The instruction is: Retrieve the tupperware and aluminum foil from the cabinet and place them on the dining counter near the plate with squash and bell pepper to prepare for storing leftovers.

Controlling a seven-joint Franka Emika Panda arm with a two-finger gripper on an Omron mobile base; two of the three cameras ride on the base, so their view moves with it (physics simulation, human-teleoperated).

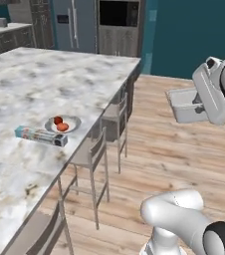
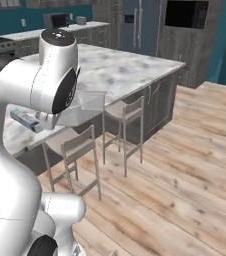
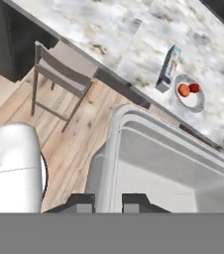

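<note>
A: Our gripper (image 3: 108, 202) pinches the tupperware (image 1: 186, 104) rim, right of frame, above floor.

B: We note stools (image 1: 90, 154) lining the counter (image 1: 30, 84) edge; foil (image 1: 41, 135) lies beside plate (image 1: 74, 123), left centre.

I read no text, label, brand or number here; the print on the aluminum foil (image 1: 41, 135) carton is too blurred.
</note>
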